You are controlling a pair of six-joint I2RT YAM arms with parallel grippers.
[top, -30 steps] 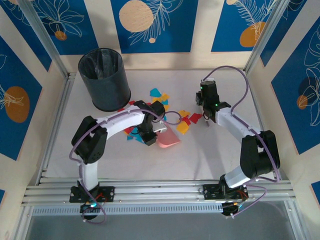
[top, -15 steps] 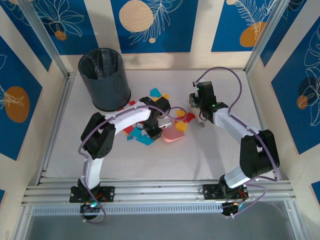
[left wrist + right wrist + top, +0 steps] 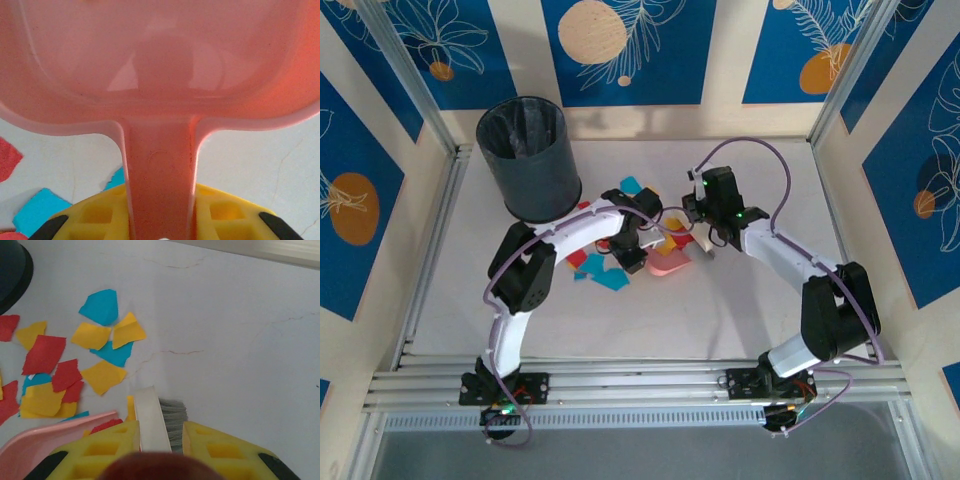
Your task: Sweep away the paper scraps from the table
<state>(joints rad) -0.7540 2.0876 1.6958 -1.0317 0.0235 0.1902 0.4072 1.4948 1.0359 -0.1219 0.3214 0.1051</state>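
Sweeping stroke: right gripper clamps brush, left gripper clamps dustpan handle; paper scraps lie on table at ten o'clock of brush, best drawn flat toward dustpan lip at eight o'clock.

A tall black cylindrical bin blocks the far left of the white flat bench. The left arm, right arm and pink plastic dustpan crowd the centre; the near middle lies open.

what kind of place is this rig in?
Probably a lab test cell, not a home: a white table edged with aluminium rails, printed blue wall panels boxing it in, and staged paper scraps near a black bin.
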